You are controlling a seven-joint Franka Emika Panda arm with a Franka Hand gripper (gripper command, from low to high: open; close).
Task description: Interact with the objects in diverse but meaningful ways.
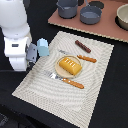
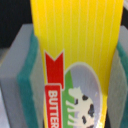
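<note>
Butter block [image 2: 75, 65], the yellow toy, sat clamped between the green-lined pads [image 2: 27, 90] of the gripper [image 1: 37, 50], held off the exterior view's left edge of the striped placemat [image 1: 35, 85]. A loosened grip would likely drop it, since only friction held its smooth faces. The bread loaf [image 1: 69, 65] rested on a small plate [image 1: 59, 71]; what the two grey pots [image 1: 90, 14] contained could not be made out.

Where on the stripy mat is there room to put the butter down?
The near half of the striped beige placemat, below the orange-handled fork, is bare. The middle is crowded: scored bread loaf on its plate, orange-handled knife, dark brown sausage. The tool grips the yellow butter block.
</note>
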